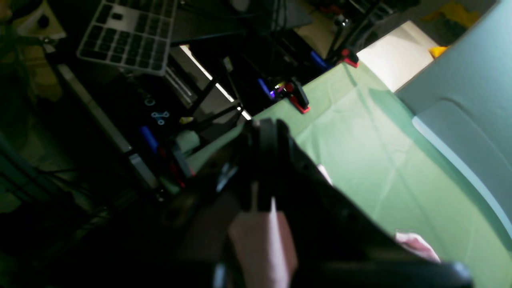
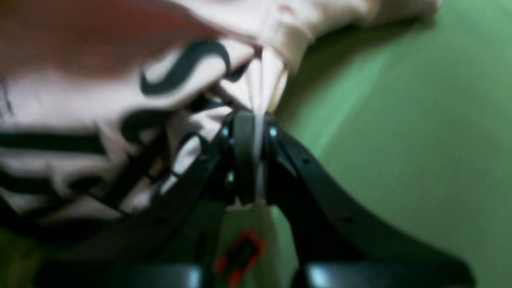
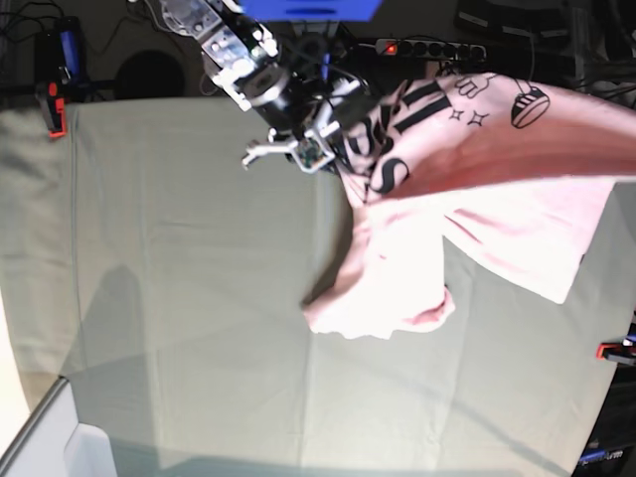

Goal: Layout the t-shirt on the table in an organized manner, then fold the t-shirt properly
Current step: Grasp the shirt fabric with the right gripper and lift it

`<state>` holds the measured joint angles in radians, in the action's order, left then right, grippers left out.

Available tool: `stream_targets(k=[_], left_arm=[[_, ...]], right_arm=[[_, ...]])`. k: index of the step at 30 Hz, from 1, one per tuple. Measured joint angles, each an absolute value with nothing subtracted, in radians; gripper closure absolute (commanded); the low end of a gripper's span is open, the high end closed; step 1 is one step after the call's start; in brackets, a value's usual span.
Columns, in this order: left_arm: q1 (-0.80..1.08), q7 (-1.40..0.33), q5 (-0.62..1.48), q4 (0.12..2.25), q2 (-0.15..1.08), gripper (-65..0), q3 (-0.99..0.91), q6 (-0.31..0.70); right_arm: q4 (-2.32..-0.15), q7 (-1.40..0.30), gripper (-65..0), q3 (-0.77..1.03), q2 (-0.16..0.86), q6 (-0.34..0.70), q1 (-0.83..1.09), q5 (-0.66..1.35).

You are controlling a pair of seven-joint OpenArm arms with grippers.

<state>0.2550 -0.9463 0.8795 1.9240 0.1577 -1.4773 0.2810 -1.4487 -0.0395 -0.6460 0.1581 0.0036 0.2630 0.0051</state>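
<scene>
The pale pink t-shirt (image 3: pixel 477 199) hangs stretched above the table (image 3: pixel 179 298), its black block letters facing up, and a lower fold rests on the cloth. My right gripper (image 3: pixel 336 131) is shut on a bunched edge of the shirt; in the right wrist view it (image 2: pixel 251 120) pinches printed cloth (image 2: pixel 80 100) over the green table (image 2: pixel 400 120). My left gripper (image 1: pixel 266 132) is shut with pink shirt cloth (image 1: pixel 262 244) caught between its fingers, near the table's edge (image 1: pixel 360 140). In the base view it is out of frame at the right.
Red clamps hold the cloth at the table's edges (image 3: pixel 55 114) (image 3: pixel 616 350) (image 1: pixel 300 102) (image 1: pixel 350 60). A pale bin stands at one table corner (image 3: pixel 60 437) (image 1: pixel 460 100). A keyboard (image 1: pixel 128 36) and cables lie beyond the table's edge.
</scene>
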Motion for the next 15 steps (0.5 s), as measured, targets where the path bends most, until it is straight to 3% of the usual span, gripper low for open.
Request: stream_targets(k=[5, 7, 10, 15], left_arm=[[0.260, -0.946, 0.877, 1.924, 0.153, -0.2, -1.477, 0.282], [0.263, -0.946, 0.879, 1.924, 0.152, -0.2, -1.477, 0.282], [0.268, -0.946, 0.876, 1.924, 0.152, -0.2, -1.478, 0.282], [0.287, -0.951, 0.881, 1.924, 0.132, -0.2, -1.477, 0.285]], right_arm=[[-1.564, -0.159, -33.9, -0.646, 0.173, 0.003, 0.289, 0.004], [-1.634, -0.162, -40.7, -0.646, 0.191, 0.004, 0.290, 0.004], [-1.681, -0.159, -45.2, -0.642, 0.190, 0.003, 0.286, 0.001], [-1.650, -0.160, -45.6, -0.657, 0.134, 0.003, 0.249, 0.001]])
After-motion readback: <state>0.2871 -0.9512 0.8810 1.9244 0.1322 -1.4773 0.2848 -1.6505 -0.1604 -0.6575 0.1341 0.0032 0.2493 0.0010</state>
